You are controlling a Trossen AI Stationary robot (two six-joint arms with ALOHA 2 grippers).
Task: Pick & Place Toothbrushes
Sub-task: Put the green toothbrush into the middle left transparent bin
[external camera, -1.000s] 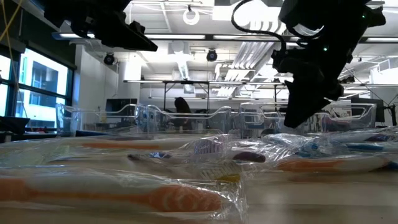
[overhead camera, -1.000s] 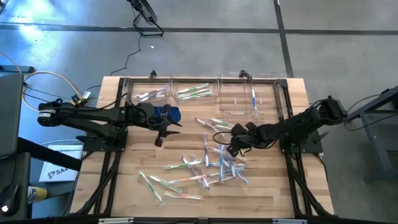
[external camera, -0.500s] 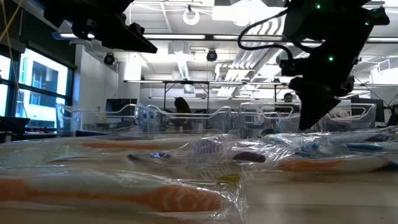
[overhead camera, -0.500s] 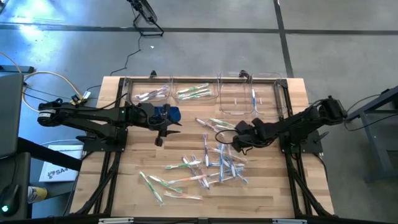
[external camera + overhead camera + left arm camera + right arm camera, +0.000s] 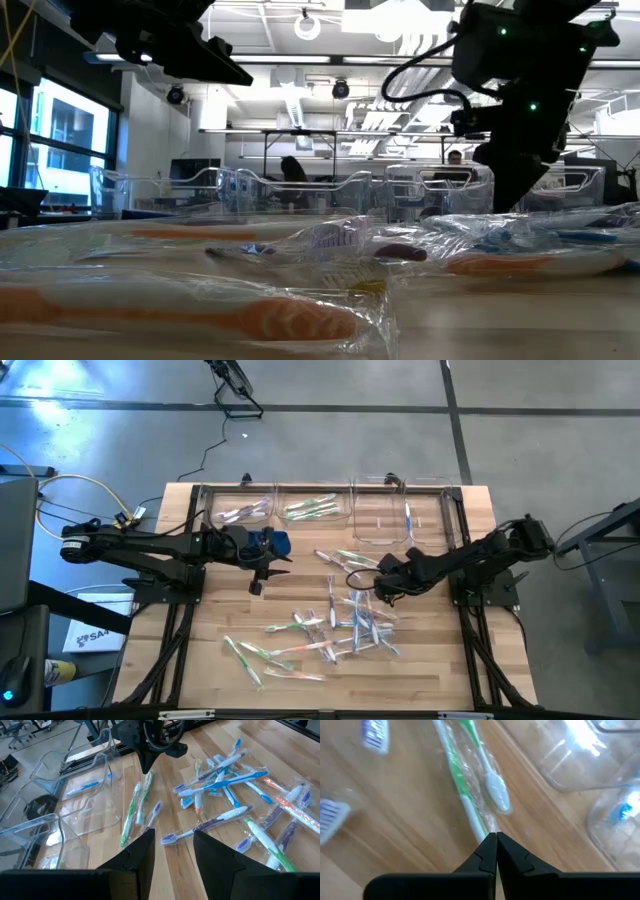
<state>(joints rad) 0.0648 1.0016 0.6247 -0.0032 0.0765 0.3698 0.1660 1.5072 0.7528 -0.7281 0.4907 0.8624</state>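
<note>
Several wrapped toothbrushes [image 5: 345, 625] with green, blue, pink and whitish handles lie scattered on the wooden table's middle and near part. My right gripper [image 5: 495, 840] points steeply down, shut at the end of a wrapped green toothbrush [image 5: 465, 795] lying at the far edge of the pile. The left wrist view shows it [image 5: 146, 769] over that brush [image 5: 131, 815]. My left gripper [image 5: 172, 850] hovers open above the table's left middle [image 5: 262, 565], nothing between its fingers. My right gripper has its two fingertips closed together on the handle end [image 5: 485, 831] of the wrapped green toothbrush, coming from above at a steep slant. The tips themselves hide whether handle or only wrapping is pinched. The brush lies flat on the table.
Three clear plastic bins [image 5: 240, 510] [image 5: 315, 508] [image 5: 400, 520] stand along the far edge, the left two with a few toothbrushes inside, the right one with a single brush. A blue lump [image 5: 276, 543] sits by the left gripper. Bare wood lies at the table's left [image 5: 215, 610] and right [image 5: 430, 640].
My right gripper has tipped more steeply downward, sunk a little toward the table and shut its fingers at the green toothbrush's end. The toothbrushes lie as before.
</note>
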